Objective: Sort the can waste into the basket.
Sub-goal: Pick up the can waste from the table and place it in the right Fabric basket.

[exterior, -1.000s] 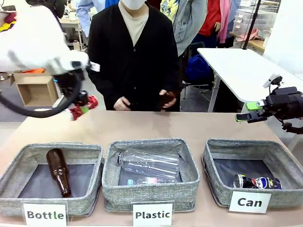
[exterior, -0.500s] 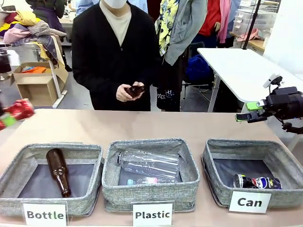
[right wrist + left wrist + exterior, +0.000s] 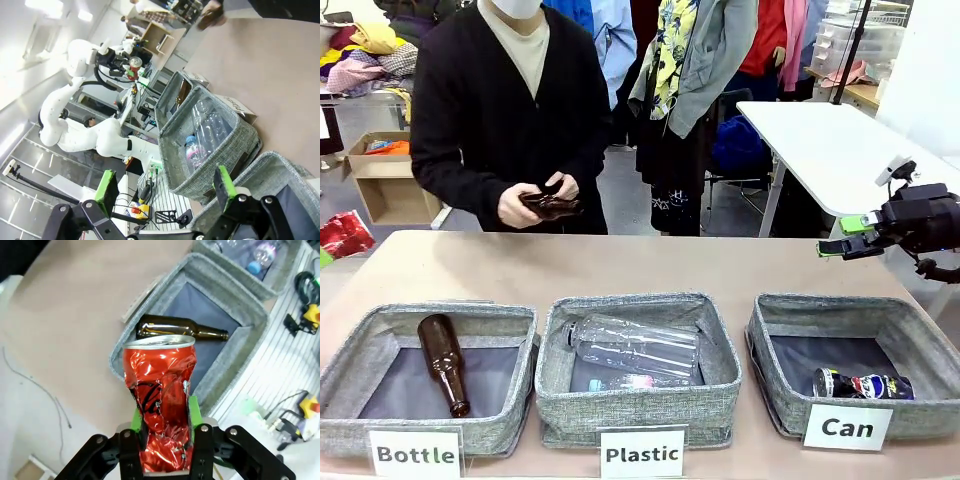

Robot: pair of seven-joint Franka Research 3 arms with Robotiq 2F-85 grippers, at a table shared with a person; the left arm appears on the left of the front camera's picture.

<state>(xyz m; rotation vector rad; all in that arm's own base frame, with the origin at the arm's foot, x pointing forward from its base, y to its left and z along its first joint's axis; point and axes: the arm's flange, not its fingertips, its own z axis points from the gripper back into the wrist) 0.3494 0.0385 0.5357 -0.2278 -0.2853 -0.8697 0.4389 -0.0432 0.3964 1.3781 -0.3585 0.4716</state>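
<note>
The left pincer point(image 3: 165, 410) is clamped on the crushed red can point(image 3: 160, 372), its green pads pressing the dented lower half while the silver top points away from the wrist. Over the last second this arm has swung from the left part of the table, to the left of the person, out to the far left, so in the front view only a blurred red sliver shows at the picture's edge, probably the can point(image 3: 342, 235). Beyond the pincer's tips now lies the bin signed "Bottle" point(image 3: 220, 285), with a brown bottle point(image 3: 180, 331) on its floor. That is the wrong bin, so letting go here would spoil the sort. The person has stepped left too, and both hands point(image 3: 532, 203) are closed around another brown bottle. The right pincer point(image 3: 165, 187) has not moved: its fingers stand wide apart with nothing between them, and it hangs beyond the far right corner of the basket signed "Can" point(image 3: 760, 345). A black can point(image 3: 863, 385) already lies there. The red can is thus farther from its basket than before, and likely needs a full sweep across the table.
</note>
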